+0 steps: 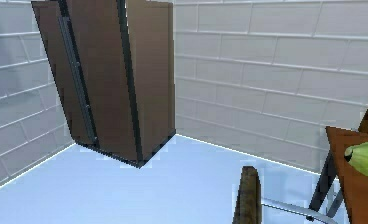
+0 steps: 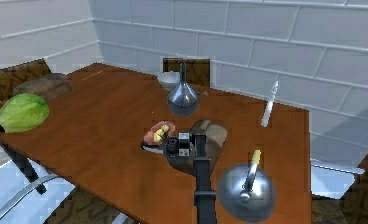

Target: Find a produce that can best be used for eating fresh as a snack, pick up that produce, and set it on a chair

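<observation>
On the brown wooden table [image 2: 112, 130], a small red and yellow rounded thing [image 2: 159, 132] lies near the middle. The arm [image 2: 202, 192] rises from the bottom edge, and the gripper [image 2: 166, 147] ends right at that small thing. I cannot tell whether the gripper holds anything. A larger green produce [image 2: 20, 112] lies at the table's left end and is seen again as a green produce [image 1: 363, 155] at the forward view's right edge. A brown chair back [image 2: 189, 69] stands behind the table, and another chair [image 2: 17, 78] is at the far left.
Also on the table are a metal kettle-like vessel [image 2: 182, 96], a small bowl [image 2: 169, 78], a pale utensil [image 2: 269, 104], a round metal pot [image 2: 246, 192] and a brown lump [image 2: 49, 86]. Ahead, a tall brown cabinet [image 1: 107, 75] fills the corner. A chair back [image 1: 250, 196] stands low in that view.
</observation>
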Robot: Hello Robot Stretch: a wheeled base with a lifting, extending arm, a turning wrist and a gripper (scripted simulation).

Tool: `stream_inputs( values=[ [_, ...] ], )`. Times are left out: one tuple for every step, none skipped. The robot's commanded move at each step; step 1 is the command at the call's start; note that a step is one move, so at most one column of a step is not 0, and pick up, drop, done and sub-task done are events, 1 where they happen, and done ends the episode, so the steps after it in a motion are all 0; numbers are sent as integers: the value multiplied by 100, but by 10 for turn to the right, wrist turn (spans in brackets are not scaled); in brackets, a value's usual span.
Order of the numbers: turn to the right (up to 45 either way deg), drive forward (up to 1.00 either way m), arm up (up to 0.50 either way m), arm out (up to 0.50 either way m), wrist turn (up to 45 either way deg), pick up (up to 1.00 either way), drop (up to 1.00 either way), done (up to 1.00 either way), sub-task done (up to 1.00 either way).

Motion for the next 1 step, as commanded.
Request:
stream_inputs(
  values=[
    [0, 0, 0, 0, 0, 100, 0, 0, 0]
  ],
)
